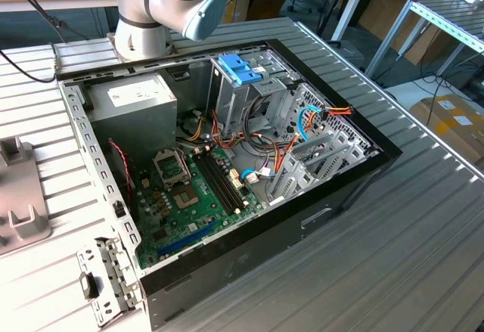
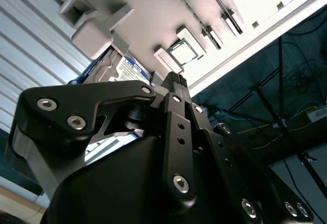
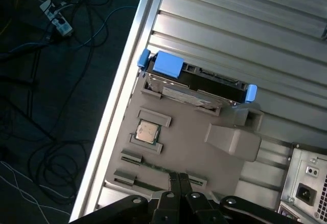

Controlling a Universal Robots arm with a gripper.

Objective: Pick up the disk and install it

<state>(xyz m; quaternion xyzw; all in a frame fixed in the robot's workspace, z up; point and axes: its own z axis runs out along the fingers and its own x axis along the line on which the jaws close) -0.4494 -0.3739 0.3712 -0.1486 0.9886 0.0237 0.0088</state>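
You have a ribbed grey metal table (image 1: pixel 423 256) carrying everything. Below the gripper (image 3: pixel 178 175), a flat grey fixture plate (image 3: pixel 199 147) lies on the slats, along the table's edge. Beside that plate, off to one side of the gripper, sits the open computer case (image 1: pixel 302 218). The arm's base (image 1: pixel 140 41) stands against the case.

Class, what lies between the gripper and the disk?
Between gripper and disk, the first wrist view shows bare grey tray; a chip sits aside.
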